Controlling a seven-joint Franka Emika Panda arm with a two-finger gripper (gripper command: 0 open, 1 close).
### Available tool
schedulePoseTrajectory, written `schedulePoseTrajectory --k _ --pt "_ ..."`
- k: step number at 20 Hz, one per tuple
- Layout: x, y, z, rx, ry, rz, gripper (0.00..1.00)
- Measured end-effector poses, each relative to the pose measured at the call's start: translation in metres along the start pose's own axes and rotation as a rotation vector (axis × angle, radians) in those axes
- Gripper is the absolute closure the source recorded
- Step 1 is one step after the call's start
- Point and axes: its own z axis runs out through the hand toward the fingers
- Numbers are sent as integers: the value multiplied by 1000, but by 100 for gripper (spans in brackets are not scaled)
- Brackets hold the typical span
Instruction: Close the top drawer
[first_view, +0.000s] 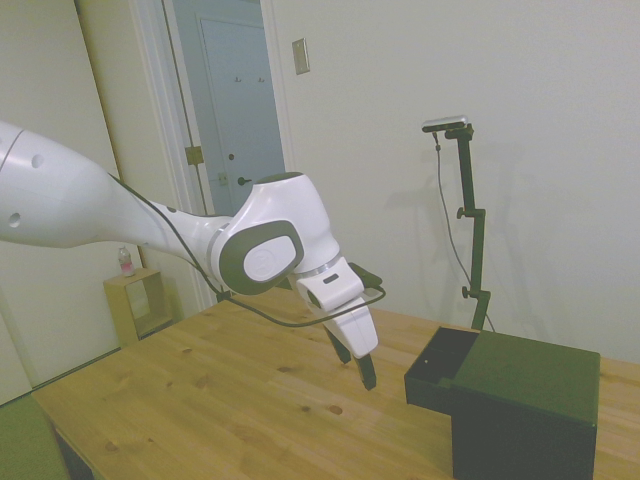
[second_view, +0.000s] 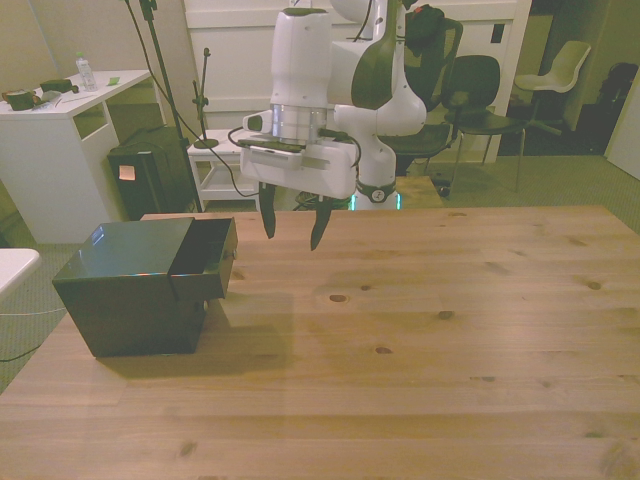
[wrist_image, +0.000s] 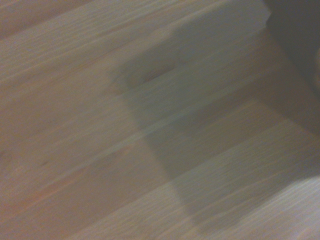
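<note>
Where the wooden table (second_view: 450, 330) meets the front view's left edge, the small dark cabinet (second_view: 125, 300) sits close to that border, a matte cube with flat faces and square corners and a faint sheen on its top. Its uppermost section, the top drawer (second_view: 205, 262), stands pulled out toward the front view's right, a shallow box with a plain flat front that overhangs the lower body; in the side view the drawer (first_view: 440, 375) shows its open hollow on top. Just beside the drawer's front and apart from it, the gripper (second_view: 292, 228) hangs above the tabletop, its two dark fingers (second_view: 267, 218) pointing downward with a clear gap between them and nothing held. In the side view the gripper (first_view: 358, 375) is tilted, tips nearest the drawer, below a smooth white arm (first_view: 150, 225) with grey joint caps and a thin black cable looped along it. From there to the front view's right, the table runs bare: pale planks with long grain lines and scattered dark knots. The wrist view shows blurred plank grain (wrist_image: 75, 150) crossed by a soft shadow, and part of a dark object at the upper right. No writing can be read anywhere.
</note>
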Motion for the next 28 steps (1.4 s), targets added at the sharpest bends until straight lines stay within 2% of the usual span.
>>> schedulePoseTrajectory --k 3,7,12,19,28 --pt "7 -5 1 -21 57 101 100" --pt "11 -14 4 -24 107 185 100" --pt "23 -23 11 -17 122 238 100" --pt "15 -33 13 -6 152 298 100" --pt "29 -22 15 -17 204 417 100"
